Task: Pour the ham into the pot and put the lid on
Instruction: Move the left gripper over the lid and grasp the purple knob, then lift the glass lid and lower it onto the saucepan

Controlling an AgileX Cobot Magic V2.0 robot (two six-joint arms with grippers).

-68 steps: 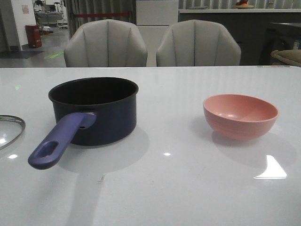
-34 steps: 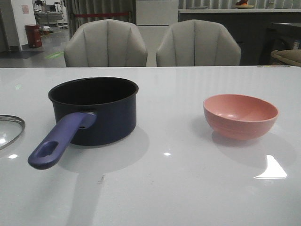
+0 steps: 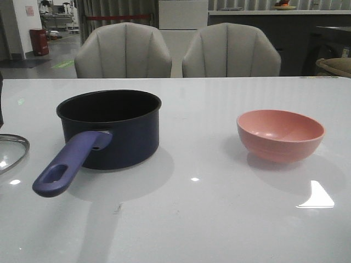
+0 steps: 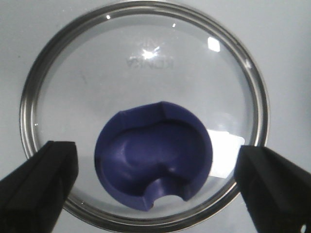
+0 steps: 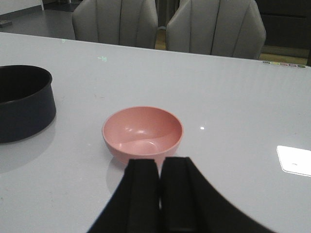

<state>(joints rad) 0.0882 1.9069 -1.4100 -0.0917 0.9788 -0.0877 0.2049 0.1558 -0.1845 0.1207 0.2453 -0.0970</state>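
Observation:
The dark navy pot [image 3: 109, 131] stands left of centre on the white table, its purple-blue handle [image 3: 66, 164] pointing toward the front left. At the left edge lies the glass lid [image 3: 11, 150]. The left wrist view looks straight down on the lid [image 4: 143, 63] and its dark blue knob [image 4: 153, 155]. My left gripper [image 4: 155, 167] is open wide above it, a finger [image 4: 43, 184] on each side of the knob, not touching it. My right gripper [image 5: 160, 165] is shut and empty, just short of the pink bowl [image 5: 142, 128]. The bowl looks empty. No ham shows in any view.
The pink bowl [image 3: 279, 134] sits on the right of the table. Two grey chairs [image 3: 123, 49] [image 3: 230, 49] stand behind the table's far edge. The pot [image 5: 24, 104] also shows in the right wrist view, well apart from the bowl.
A thin dark sliver has appeared at the far left edge of the front view, above the lid. The pot, the bowl and the lid have not moved.

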